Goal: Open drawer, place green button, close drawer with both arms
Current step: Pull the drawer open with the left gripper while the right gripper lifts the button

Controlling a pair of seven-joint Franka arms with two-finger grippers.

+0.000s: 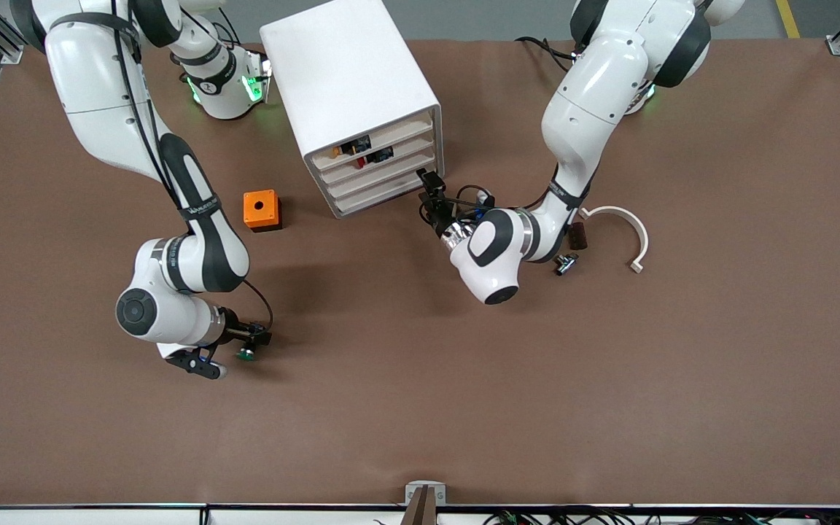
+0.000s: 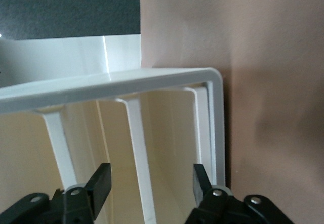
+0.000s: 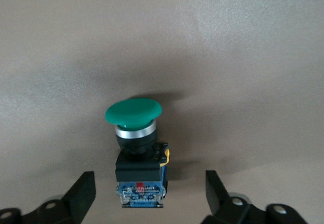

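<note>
Button (image 3: 135,148), round glossy green cap, blocky body

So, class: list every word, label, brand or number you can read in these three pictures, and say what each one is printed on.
Nothing can be read for certain.
Label on the button, a blue strip with a red mark on its body: print too small to read.
Band lettering on the right arm: too small to read.
Band lettering on the left arm: too small to read.
Cabinet and orange cube: no text visible.
</note>
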